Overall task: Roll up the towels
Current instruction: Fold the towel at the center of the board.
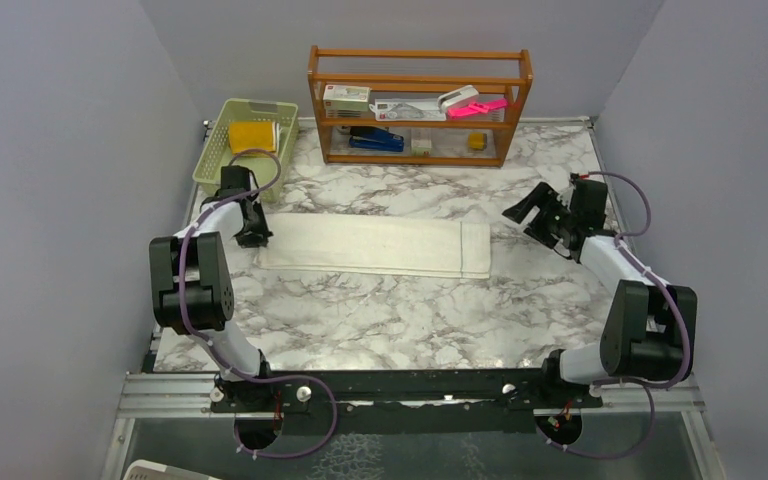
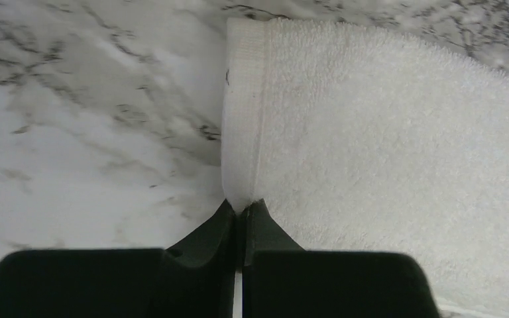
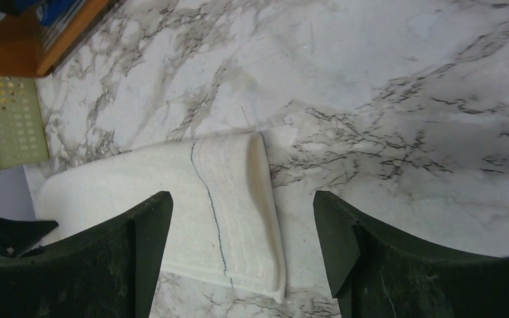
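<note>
- Left fingers (image 1: 253, 237), seen from above, are down on the left end of a long cream-white terry towel (image 1: 375, 246). It lies flat, stretched left to right across the middle of the grey-veined marble surface (image 1: 410, 320).
- Right fingers (image 1: 522, 210) hang spread above the bare marble, to the right of the towel's right end and apart from it.
- At the far left, a light-green plastic basket (image 1: 210, 150) holds a mustard-yellow cloth (image 1: 251, 137). A brown wooden two-shelf rack (image 1: 420, 54) with small office items stands at the far edge.
- From the left wrist, the left fingers (image 2: 205, 245) are clenched together, with the towel's hemmed edge pinched between their tips. The cream-white terry towel (image 2: 384, 165) spreads out on one side of the hem, and marble shows on the other.
- From the right wrist, the right fingers (image 3: 139, 238) are released and wide apart, with nothing between them. Beyond them lies the towel's folded right end (image 3: 232, 192), flat on the marble and crossed by a thin dark stitched line.
</note>
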`<state>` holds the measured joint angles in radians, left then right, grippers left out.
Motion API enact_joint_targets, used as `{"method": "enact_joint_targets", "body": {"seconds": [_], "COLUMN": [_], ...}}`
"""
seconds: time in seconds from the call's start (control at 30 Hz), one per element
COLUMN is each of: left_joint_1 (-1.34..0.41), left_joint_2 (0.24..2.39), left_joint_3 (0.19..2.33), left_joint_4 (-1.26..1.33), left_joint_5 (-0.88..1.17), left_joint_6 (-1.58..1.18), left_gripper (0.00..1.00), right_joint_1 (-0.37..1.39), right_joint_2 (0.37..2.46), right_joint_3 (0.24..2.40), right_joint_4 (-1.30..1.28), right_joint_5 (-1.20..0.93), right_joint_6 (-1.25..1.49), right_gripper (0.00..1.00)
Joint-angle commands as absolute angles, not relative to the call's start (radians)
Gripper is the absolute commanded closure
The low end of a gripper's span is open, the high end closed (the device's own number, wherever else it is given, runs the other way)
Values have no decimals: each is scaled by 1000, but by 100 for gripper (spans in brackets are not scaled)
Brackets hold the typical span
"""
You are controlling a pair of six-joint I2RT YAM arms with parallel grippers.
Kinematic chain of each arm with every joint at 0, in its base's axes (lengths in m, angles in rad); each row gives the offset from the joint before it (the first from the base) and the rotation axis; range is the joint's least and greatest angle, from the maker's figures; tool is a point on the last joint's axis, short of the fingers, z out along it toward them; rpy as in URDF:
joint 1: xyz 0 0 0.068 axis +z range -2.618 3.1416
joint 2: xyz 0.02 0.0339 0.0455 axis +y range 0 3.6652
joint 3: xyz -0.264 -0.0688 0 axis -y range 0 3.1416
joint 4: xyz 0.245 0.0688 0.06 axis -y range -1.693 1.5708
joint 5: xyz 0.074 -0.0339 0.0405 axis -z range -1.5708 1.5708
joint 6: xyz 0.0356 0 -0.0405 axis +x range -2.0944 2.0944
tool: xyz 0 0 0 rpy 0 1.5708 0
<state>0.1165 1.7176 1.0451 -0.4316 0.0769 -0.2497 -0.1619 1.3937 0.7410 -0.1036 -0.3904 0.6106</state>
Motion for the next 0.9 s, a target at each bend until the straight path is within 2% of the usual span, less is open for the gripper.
{"method": "enact_joint_targets", "body": {"seconds": [0.0, 0.27, 0.4, 0.73, 0.87], "left_joint_1": [122, 107, 80, -133, -210], "left_joint_2": [1645, 1630, 1628, 1624, 1628], "left_joint_3": [1094, 1130, 1147, 1251, 1281], "left_joint_4": [-527, -578, -583, -674, -692], "left_joint_5": [-246, -359, -312, -271, -185], "left_joint_6": [-177, -153, -172, -237, -290], "left_gripper": [100, 100, 100, 100, 100], "right_joint_1": [-101, -83, -81, -69, -68], "right_joint_2": [1432, 1446, 1451, 1468, 1476], "right_joint_3": [797, 812, 821, 822, 824], "right_joint_4": [-95, -118, -121, -122, -119], "right_joint_5": [-344, -307, -309, -315, -318], "right_joint_6": [587, 560, 558, 555, 555], "right_gripper": [22, 21, 21, 21, 21]}}
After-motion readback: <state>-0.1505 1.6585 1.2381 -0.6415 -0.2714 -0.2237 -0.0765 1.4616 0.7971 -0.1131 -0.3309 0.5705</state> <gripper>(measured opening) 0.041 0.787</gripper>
